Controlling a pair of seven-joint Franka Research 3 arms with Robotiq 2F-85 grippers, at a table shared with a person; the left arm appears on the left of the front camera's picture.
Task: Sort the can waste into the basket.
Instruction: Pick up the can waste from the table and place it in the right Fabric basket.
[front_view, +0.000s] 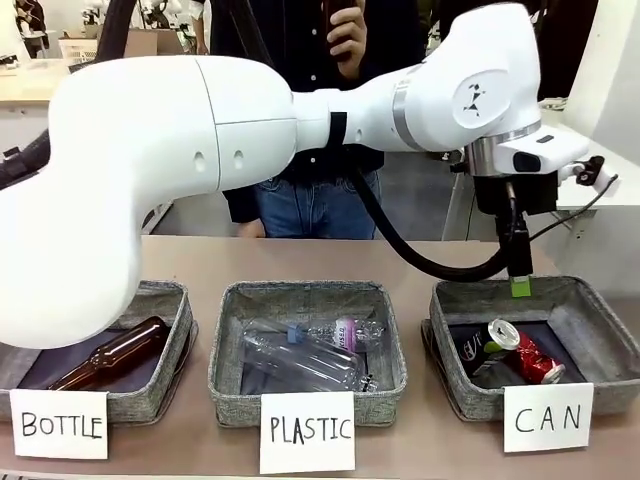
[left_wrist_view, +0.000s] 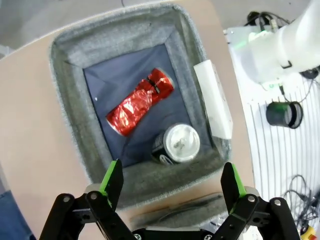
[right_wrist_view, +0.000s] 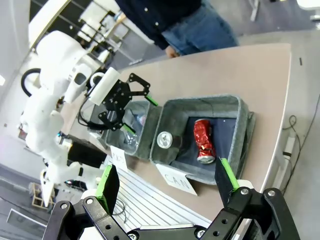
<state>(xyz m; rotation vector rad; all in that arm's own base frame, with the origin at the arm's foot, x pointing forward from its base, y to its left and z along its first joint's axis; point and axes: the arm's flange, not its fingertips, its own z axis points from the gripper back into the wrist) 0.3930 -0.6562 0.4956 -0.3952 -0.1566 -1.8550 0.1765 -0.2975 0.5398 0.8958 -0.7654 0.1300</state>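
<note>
The CAN basket (front_view: 590, 318) sits at the robot's right end of the surface (front_view: 200, 260), and both pieces of can waste already lie on its dark floor: the dented red can (left_wrist_view: 137, 102) and, just beside it, the black can (left_wrist_view: 176, 144). Above hangs the left gripper (left_wrist_view: 172, 182), jaws spread wide and empty. The right gripper (right_wrist_view: 167, 182) is likewise wide open, holding nothing. If the left arm dips, it could snag the soft wall.

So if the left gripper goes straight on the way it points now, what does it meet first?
Probably the black metal can lying in the grey fabric basket, directly ahead of the open left gripper; depth is unclear.
</note>
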